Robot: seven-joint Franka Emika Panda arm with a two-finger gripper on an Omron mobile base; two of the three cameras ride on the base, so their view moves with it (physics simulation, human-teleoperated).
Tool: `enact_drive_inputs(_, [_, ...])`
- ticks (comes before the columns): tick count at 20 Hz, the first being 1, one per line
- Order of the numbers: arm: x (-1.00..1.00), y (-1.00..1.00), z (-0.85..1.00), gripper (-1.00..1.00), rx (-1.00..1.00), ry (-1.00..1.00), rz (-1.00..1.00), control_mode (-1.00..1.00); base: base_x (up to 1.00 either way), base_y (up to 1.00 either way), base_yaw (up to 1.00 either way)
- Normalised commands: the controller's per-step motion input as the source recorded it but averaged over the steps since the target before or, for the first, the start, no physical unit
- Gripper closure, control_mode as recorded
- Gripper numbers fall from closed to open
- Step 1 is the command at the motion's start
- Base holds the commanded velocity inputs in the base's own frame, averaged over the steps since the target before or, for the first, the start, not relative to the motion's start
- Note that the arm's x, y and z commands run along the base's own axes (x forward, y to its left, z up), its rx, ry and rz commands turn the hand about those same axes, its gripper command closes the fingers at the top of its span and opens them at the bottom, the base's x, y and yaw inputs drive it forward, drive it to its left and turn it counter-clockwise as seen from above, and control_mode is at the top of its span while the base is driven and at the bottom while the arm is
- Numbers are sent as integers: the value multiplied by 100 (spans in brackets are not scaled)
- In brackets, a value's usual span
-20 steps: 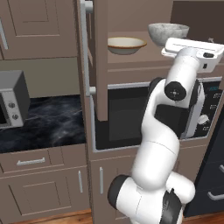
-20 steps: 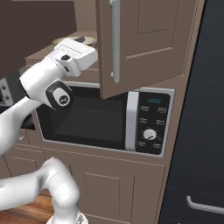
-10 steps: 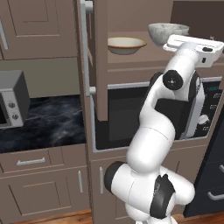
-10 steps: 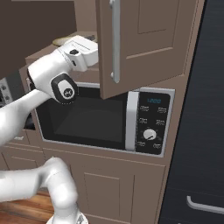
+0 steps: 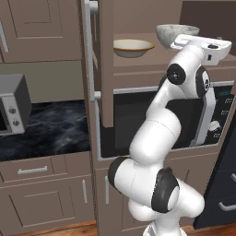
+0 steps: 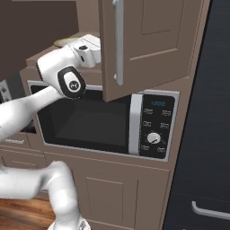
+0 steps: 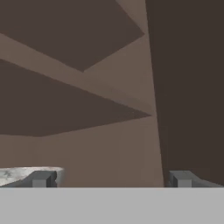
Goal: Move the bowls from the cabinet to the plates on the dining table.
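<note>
Cabinet (image 5: pixel 103 69) door swung open, long grey bar handle (image 6: pixel 118 42) top centre of right base view. Cream bowl (image 5: pixel 132 46) and marbled bowl (image 5: pixel 174 33) side by side on shelf, upper centre-right of left base view, apart from each other. Gripper (image 7: pixel 111 179) jaws spread wide, nothing held, at shelf height; marbled bowl rim at bottom left of hand view beside left fingertip (image 7: pixel 41 179). Built-in microwave (image 6: pixel 150 128) directly under shelf.

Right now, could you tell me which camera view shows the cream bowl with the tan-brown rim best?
The left base view: the cream bowl sits whole on the open cabinet shelf, beside the marbled bowl. In the right base view it is a sliver of rim behind the arm.
</note>
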Motion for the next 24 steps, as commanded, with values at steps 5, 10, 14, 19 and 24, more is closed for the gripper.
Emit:
enact_drive_inputs(5, [20,-23,0,-100,5,4,-4,-100,0,0,0])
enact_drive_inputs(10, [11,-14,-1,-100,4,1,-4,-100,0,0,0])
enact_drive_inputs(14, [3,-15,-1,-100,4,0,-5,-100,0,0,0])
enact_drive_inputs(19, [-6,-18,0,-100,4,0,-9,-100,0,0,0])
enact_drive_inputs(24, [-13,-18,0,-100,4,-1,-10,-100,0,0,0])
